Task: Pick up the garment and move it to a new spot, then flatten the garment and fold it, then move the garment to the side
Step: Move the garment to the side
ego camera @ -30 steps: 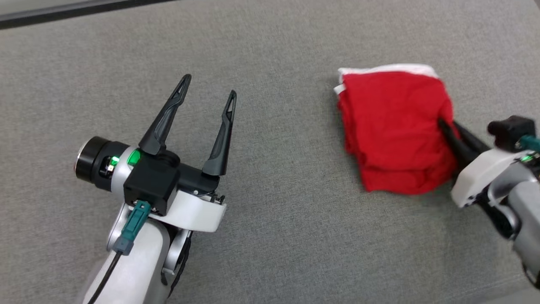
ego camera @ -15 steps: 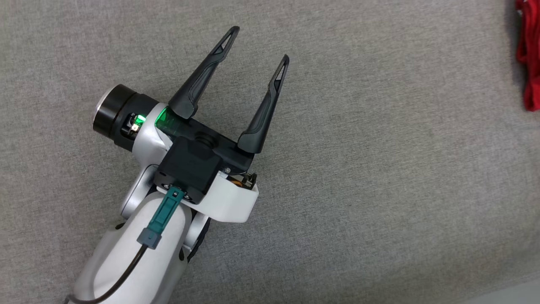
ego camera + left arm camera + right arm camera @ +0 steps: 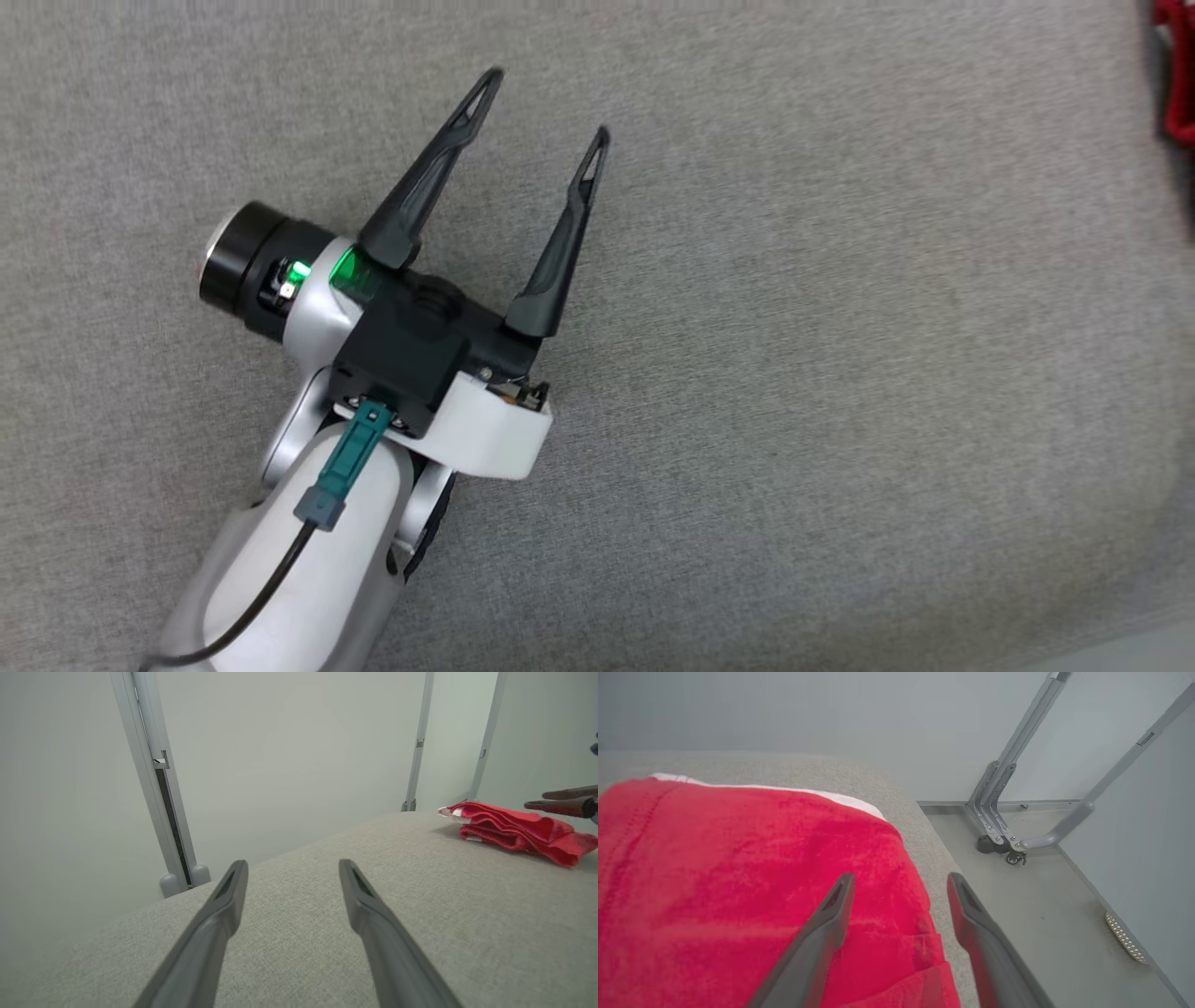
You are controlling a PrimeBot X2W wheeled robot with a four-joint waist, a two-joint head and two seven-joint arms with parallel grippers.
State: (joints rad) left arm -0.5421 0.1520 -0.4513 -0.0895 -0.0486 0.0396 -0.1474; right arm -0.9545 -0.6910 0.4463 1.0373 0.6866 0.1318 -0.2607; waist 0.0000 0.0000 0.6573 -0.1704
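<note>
Garment [image 3: 518, 828] on grey fabric [image 3: 490, 914]; left end effector [image 3: 546, 104] and right end effector [image 3: 900, 877] apart

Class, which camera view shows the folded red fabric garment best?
Left wrist view: the folded red fabric garment shows almost whole, layers visible. Right wrist view crops it close and blurred; head view catches a sliver at the right edge.

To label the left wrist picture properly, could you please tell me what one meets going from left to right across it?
Wide frame post → left gripper → thin frame post → red garment, lying on the grey cloth surface.
</note>
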